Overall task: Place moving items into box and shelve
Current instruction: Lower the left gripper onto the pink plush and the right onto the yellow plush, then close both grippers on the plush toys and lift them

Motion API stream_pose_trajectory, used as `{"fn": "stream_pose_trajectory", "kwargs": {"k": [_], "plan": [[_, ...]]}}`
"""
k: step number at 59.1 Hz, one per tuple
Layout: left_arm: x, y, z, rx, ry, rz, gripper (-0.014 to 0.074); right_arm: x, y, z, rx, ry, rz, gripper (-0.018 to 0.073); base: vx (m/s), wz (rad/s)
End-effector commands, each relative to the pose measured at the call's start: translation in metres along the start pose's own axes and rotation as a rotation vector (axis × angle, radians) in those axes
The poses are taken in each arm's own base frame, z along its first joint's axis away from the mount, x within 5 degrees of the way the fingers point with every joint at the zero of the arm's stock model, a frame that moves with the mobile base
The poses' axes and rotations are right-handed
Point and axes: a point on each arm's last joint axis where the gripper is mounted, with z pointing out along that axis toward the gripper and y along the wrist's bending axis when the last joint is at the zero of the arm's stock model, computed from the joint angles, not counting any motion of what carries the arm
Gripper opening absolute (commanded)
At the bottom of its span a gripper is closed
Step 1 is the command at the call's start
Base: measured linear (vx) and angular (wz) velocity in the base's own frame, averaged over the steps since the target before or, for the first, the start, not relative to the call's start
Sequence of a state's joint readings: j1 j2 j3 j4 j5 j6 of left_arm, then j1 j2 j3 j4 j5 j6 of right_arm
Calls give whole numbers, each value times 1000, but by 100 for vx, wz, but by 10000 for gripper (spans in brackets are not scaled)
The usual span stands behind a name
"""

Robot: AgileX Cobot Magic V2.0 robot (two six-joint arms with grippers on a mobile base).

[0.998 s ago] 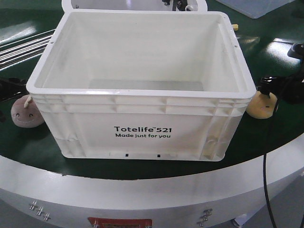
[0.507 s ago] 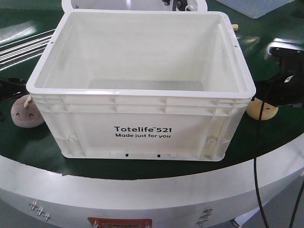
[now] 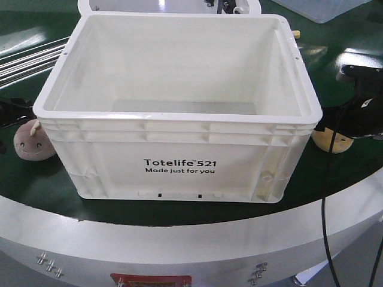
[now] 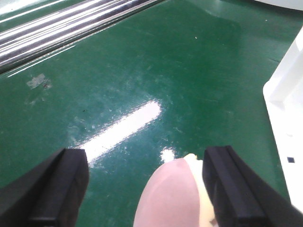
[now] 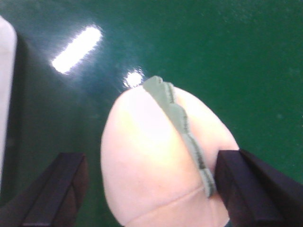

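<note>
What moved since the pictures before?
The right tool has swung round above the yellow toy and sits open on either side of it; nothing is gripped yet. The pink toy, left tool and white box stayed put.

— What was the box (image 3: 179, 161) made of?
— Smooth white plastic, faintly glossy. The table (image 4: 189, 56) was green and shiny enough to mirror the lamps, with fine scuffs.
— And the toys?
— Soft matt cloth, both the pink plush (image 3: 33, 143) and the yellow plush (image 5: 147, 156). Its leaf (image 5: 177, 116) looked like green felt. The rails (image 4: 71, 21) looked like polished metal.
</note>
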State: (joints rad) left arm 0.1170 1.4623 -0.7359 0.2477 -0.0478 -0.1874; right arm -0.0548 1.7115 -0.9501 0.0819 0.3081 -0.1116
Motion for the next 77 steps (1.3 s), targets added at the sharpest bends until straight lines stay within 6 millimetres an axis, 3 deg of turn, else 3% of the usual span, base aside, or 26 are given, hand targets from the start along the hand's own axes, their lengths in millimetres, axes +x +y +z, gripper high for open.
{"fn": "stream_pose_trajectory", "kwargs": {"k": [1,13,29,61,77], "plan": [[-23,-1,-10,10,-131,-7,595,-13,-2,-8,9,-75,-9,558,0,0],[-23,-1,-10,10,-131,-7,595,-9,-2,2,8,-45,-12,440,0,0],[-23,0,-10,9,-128,-9,595,-10,-2,2,9,-50,-16,-24,0,0],[-15,0,-8,-4,-48,-25,595,-13,-2,2,13,-82,-15,-15,0,0],[-12,-18,-6,42,-9,23,595,-13,-2,2,12,-83,-12,-15,0,0]]}}
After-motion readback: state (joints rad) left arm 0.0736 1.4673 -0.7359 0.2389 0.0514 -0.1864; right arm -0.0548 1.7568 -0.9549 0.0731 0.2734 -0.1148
